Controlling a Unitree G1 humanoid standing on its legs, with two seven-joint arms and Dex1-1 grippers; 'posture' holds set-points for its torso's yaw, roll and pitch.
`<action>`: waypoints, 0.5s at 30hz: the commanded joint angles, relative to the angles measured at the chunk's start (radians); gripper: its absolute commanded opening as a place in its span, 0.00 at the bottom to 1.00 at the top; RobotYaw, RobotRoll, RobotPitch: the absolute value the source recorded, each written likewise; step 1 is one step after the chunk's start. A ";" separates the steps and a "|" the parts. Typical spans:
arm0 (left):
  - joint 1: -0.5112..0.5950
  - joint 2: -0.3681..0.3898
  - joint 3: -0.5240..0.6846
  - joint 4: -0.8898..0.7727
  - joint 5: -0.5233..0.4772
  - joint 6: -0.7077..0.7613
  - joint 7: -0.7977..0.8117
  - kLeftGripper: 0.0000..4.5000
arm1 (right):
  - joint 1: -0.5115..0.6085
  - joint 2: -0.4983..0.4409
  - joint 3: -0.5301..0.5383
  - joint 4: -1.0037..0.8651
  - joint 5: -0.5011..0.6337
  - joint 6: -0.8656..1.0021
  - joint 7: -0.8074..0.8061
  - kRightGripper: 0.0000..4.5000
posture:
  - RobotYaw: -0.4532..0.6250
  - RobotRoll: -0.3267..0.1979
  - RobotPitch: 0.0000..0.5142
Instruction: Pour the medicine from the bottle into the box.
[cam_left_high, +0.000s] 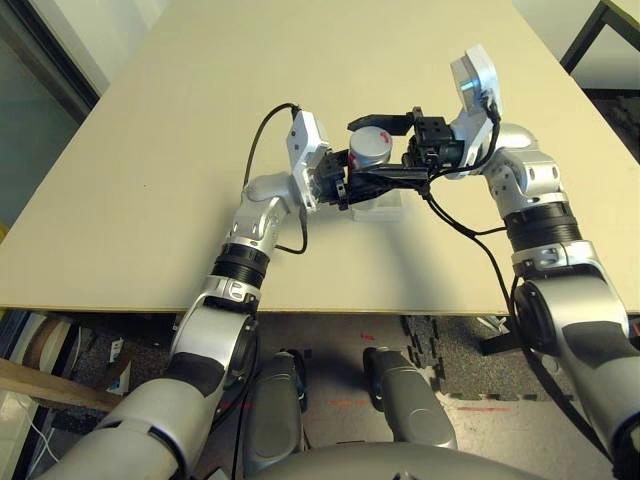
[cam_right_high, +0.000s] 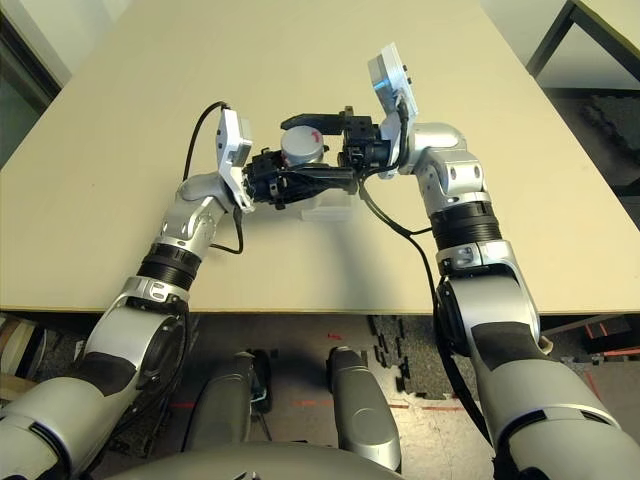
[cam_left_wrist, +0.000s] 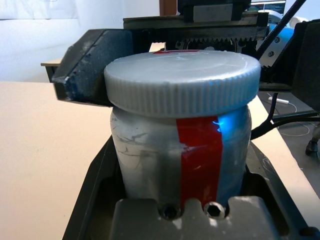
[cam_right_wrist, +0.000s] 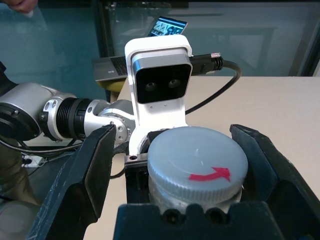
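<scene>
Silver-grey plastic with a red and white label, the small cylindrical bottle (cam_left_high: 369, 148) stands upright above the middle of the pale wooden table (cam_left_high: 150, 170), carried in the air by the robot. The left gripper (cam_left_high: 345, 183) is pressed against the bottle's body from its two sides, low down, so that the neck and the round ribbed grey cap (cam_left_wrist: 182, 80) stay free above the fingers. I think this low grip is chosen on purpose: it leaves room for the other hand to work on the cap.

The right gripper (cam_right_wrist: 182, 165) comes from the opposite side, and its two black fingers (cam_right_wrist: 80, 175) stand spread, one on each side of the cap, with a clear gap to the ribbed edge. So it frames the cap but does not yet pinch it. A red arrow (cam_right_wrist: 210, 175) on top of the cap shows the direction of turning, and the step in hand seems to be the unscrewing.

The small shallow box of clear plastic (cam_left_high: 385, 208) lies on the table just under the two grippers, partly hidden by them. This place is sensible, because the bottle would need only to be tilted for the pouring. The medicine cannot be seen; it should be inside the closed bottle.
</scene>
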 joint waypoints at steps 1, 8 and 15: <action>-0.003 0.010 0.000 0.019 0.015 0.014 0.026 0.60 | 0.014 -0.010 -0.002 -0.040 -0.002 -0.005 0.000 1.00 | 0.17 0.62 0.27; -0.001 0.005 -0.007 0.017 0.014 0.009 0.027 0.60 | 0.017 -0.011 -0.003 -0.042 -0.011 -0.001 -0.050 1.00 | 0.17 0.62 0.28; 0.003 0.003 -0.014 0.009 0.015 0.006 0.026 0.60 | 0.005 0.005 0.000 -0.032 -0.017 -0.004 -0.083 1.00 | 0.18 0.62 0.28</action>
